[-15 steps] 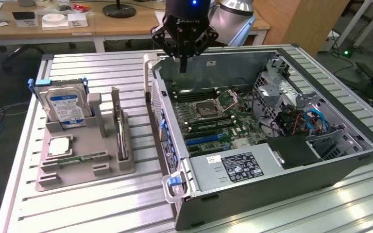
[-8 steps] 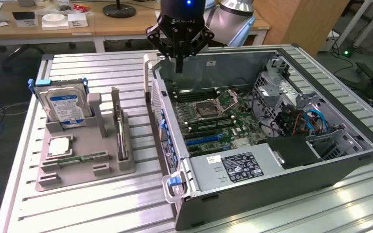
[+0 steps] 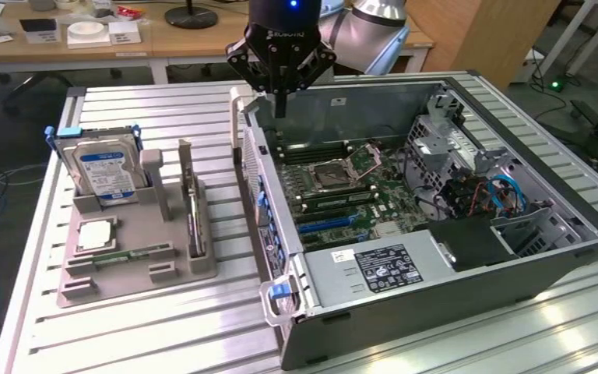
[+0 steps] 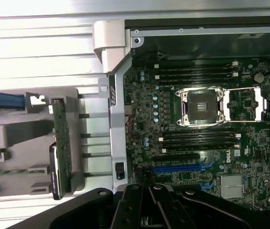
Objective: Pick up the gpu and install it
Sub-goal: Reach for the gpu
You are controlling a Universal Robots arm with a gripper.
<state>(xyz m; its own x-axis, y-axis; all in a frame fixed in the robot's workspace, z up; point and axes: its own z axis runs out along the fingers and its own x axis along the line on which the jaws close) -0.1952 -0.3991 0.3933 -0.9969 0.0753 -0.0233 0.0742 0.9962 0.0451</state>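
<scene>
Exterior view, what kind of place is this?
Probably a robotics lab or workshop: a robot arm hangs over an open computer case on a slatted metal table, a grey fixture holds a hard drive and the gpu, and cluttered desks stand behind.

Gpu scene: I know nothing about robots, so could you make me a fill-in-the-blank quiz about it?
1. The tool is ___ and holds nothing.
2. The gpu stands on edge in the grey holder, beside the hard ___.
3. The drive has a white and ___ label.
4. The case lies ___, showing the motherboard.
Missing words: shut; drive; blue; open.
</scene>
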